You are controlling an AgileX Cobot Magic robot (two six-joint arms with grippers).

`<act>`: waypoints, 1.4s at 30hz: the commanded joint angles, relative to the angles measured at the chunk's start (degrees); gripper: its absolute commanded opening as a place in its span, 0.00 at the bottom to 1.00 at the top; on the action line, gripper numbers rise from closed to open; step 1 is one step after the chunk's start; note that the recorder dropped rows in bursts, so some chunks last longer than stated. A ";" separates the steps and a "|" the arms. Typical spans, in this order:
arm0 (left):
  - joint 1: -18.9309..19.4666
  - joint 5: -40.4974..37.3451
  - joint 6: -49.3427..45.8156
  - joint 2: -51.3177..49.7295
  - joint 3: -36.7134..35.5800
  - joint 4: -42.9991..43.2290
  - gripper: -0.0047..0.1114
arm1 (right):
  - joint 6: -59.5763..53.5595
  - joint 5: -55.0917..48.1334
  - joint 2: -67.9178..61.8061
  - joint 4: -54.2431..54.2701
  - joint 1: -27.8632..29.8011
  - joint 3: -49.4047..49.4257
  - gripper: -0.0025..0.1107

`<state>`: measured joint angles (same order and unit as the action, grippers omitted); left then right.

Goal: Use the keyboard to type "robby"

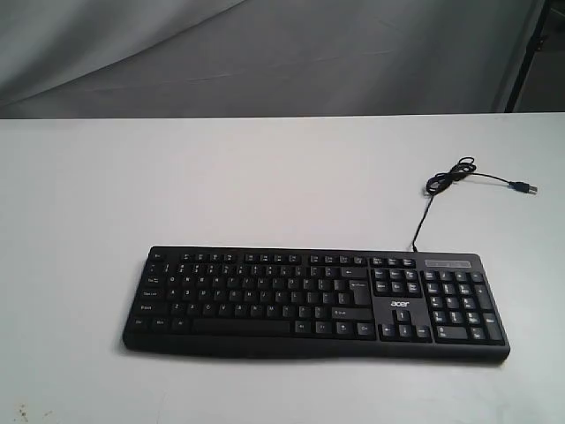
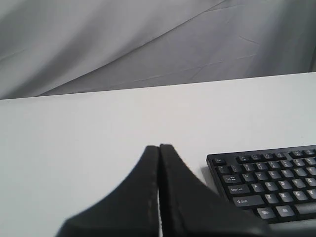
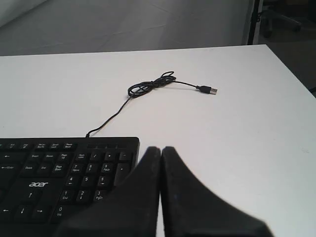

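My left end effector (image 2: 159,148) is clenched, its black fingers (image 2: 185,197) pressed together on nothing; my right end effector (image 3: 161,149) is clenched likewise. The wide flat black plastic keyboard (image 1: 313,300) lies on the white table (image 1: 265,177), its Esc corner near my left one, its number pad near my right. Beyond my right end effector its thin black cable (image 3: 148,88) coils.

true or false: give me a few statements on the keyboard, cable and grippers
1. The keyboard lies flat on the white table. True.
2. The USB plug is plugged into a port. False: it lies loose on the table.
3. The left gripper and right gripper are both shut. True.
4. In the exterior view the number pad sits at the keyboard's left end. False: it is at the right end.
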<state>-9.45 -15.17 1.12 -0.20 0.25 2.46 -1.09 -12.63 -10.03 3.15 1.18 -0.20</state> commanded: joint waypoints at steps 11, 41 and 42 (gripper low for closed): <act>-0.36 0.42 0.16 0.20 -0.25 0.27 0.04 | 0.13 -0.12 0.39 -0.56 -0.08 0.20 0.02; -0.36 0.42 0.16 0.20 -0.25 0.27 0.04 | 14.54 4.03 -18.83 1.63 -6.34 -24.18 0.02; -0.36 0.42 0.16 0.20 -0.25 0.27 0.04 | 14.12 3.67 -20.59 0.39 -9.77 -25.06 0.02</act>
<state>-9.45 -15.17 1.12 -0.20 0.25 2.46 13.75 -7.59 -27.52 6.21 -3.56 -23.89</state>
